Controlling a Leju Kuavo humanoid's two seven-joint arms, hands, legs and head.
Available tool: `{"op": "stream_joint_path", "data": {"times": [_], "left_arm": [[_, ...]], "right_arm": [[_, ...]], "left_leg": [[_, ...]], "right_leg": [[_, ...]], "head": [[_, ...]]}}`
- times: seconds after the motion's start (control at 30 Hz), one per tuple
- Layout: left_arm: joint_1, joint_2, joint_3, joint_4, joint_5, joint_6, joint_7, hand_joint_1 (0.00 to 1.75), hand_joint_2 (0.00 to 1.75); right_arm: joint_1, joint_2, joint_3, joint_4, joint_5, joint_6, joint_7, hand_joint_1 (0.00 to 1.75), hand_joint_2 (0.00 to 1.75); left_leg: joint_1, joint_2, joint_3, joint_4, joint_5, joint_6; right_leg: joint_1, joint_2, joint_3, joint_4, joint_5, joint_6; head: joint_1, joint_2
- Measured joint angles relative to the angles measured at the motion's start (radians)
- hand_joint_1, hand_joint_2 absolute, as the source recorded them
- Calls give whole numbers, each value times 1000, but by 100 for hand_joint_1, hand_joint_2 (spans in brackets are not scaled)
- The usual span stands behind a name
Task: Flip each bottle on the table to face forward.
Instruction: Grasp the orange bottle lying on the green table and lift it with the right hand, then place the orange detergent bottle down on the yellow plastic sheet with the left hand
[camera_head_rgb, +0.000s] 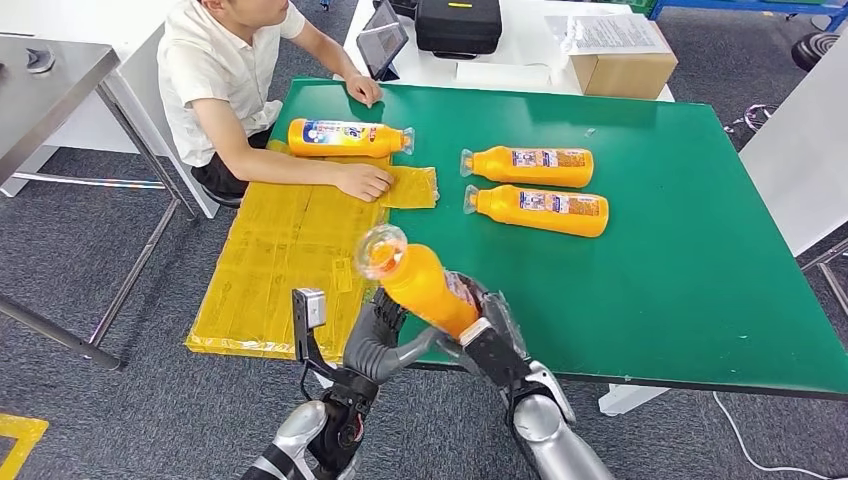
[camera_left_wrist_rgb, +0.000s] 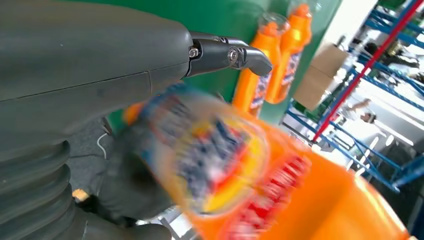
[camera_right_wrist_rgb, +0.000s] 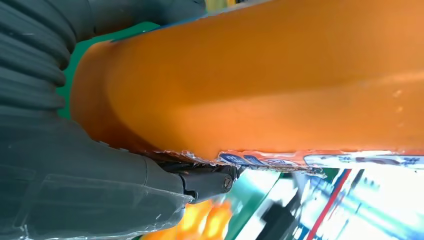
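Orange bottle (camera_head_rgb: 418, 282) is lifted above the near table (camera_head_rgb: 680, 260) edge, grasped by the right hand (camera_head_rgb: 492, 342) with the open left hand (camera_head_rgb: 382, 335) close by, probably so they can turn its label forward.

An orange bottle (camera_head_rgb: 420, 285) is tilting cap-up in the right hand (camera_head_rgb: 490, 340); two labelled bottles (camera_head_rgb: 530, 166) (camera_head_rgb: 545, 209) are lying flat beyond it, another (camera_head_rgb: 345, 138) far left.
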Motion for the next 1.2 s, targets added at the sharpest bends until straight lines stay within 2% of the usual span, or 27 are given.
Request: {"op": "stream_joint_path", "data": {"times": [0.17, 0.43, 0.57, 0.6, 0.67, 0.7, 0.73, 0.8, 0.83, 0.97, 1.07, 1.2], "left_arm": [[-11, -3, -2, -11, -20, -5, -29, 0, 175], [-12, -3, 3, -13, -26, -4, -35, 0, 175], [-6, -4, 5, -26, -75, 14, -75, 0, 175], [-3, -5, 5, -34, -97, 28, -88, 5, 175], [-2, -6, 3, -46, -142, 59, -108, 93, 175], [-2, -7, 3, -49, -153, 69, -112, 136, 175], [-3, -8, 4, -50, -156, 75, -114, 175, 175], [-3, -11, 10, -50, -137, 74, -112, 175, 175], [-3, -11, 14, -50, -124, 68, -111, 175, 175], [-4, -11, 36, -57, -86, 45, -118, 175, 175], [-3, -13, 55, -83, -84, 73, -139, 175, 175], [-4, -14, 110, -136, -157, 240, -207, 175, 175]], "right_arm": [[-8, 7, 78, 17, 7, 48, 12, 175, 175], [-25, 7, 102, 34, 5, 50, 15, 175, 175], [-32, 9, 113, 45, 4, 56, 22, 172, 175], [-35, 11, 118, 51, 4, 57, 24, 173, 175], [-41, 16, 131, 64, 6, 58, 25, 170, 175], [-44, 19, 137, 70, 7, 59, 25, 161, 175], [-46, 21, 143, 75, 8, 59, 26, 118, 175], [-50, 23, 154, 81, 8, 59, 27, 35, 175], [-51, 23, 159, 84, 6, 59, 27, 0, 175], [-39, 23, 170, 85, -21, 40, 1, 0, 0], [5, 20, 156, 70, -26, -47, -31, 0, 0], [118, 16, 77, 11, 34, -337, -99, 0, 0]], "left_leg": [[0, -1, 0, 0, 0, 0], [0, -1, -1, 0, 0, 0], [0, -1, -1, 0, 0, 0], [0, -1, -1, 0, 0, 0], [0, 0, -1, 0, 0, 0], [0, 0, -1, 0, 0, 0], [0, 0, -1, 0, 0, 0], [0, 0, -1, 0, 0, 0], [0, 0, -1, 0, 0, 0], [0, -1, -1, 0, 0, 0], [0, -1, -1, 0, 0, 0], [0, -2, -3, 0, 0, 0]], "right_leg": [[0, -1, -1, 0, 0, 0], [0, -1, -1, 0, 0, 0], [0, -1, -1, 0, 0, 0], [0, -1, -2, 0, 0, 0], [0, -1, -2, 0, 0, 0], [0, -1, -2, 0, 0, 0], [0, -1, -2, 0, 0, 0], [0, -1, -2, 0, 0, 0], [0, -1, -2, 0, 0, 0], [0, -1, -2, 0, 0, 0], [0, -1, -2, 0, 0, 0], [0, -2, -3, 0, 0, 0]], "head": [[0, 0], [0, 0], [0, 0], [0, 0], [0, 0], [0, 0], [0, 0], [0, 0], [0, 0], [0, 0], [0, 0], [0, 0]]}}
